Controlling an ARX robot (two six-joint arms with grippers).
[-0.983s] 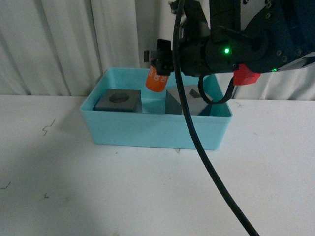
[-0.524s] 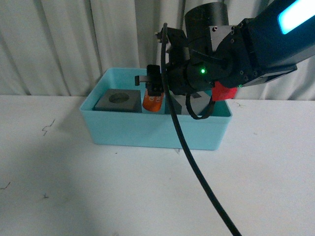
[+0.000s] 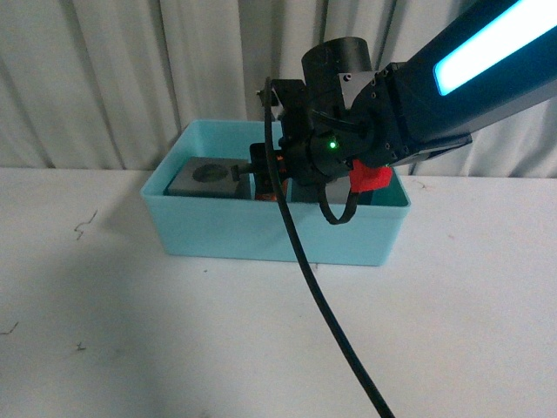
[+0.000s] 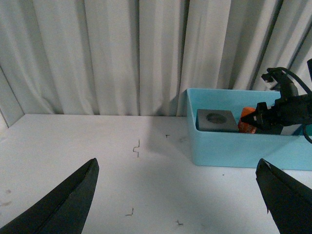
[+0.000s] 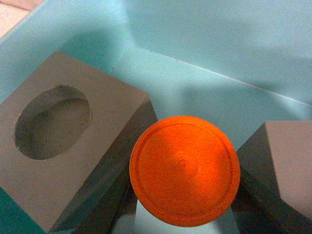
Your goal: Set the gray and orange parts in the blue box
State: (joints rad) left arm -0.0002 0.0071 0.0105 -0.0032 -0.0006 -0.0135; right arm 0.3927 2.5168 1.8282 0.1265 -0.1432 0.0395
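Lowered into blue box (image 3: 261,235), right gripper (image 3: 264,174) clamping orange cylinder (image 5: 184,170) between gray cubes (image 5: 63,146); next, release. Left gripper (image 4: 178,204) spread wide.

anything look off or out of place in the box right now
Nothing stands out. The orange cylinder sits between the gray cube with the round recess and the second gray cube inside the blue box. Nothing looks spilled or damaged. The right gripper is down in the box.
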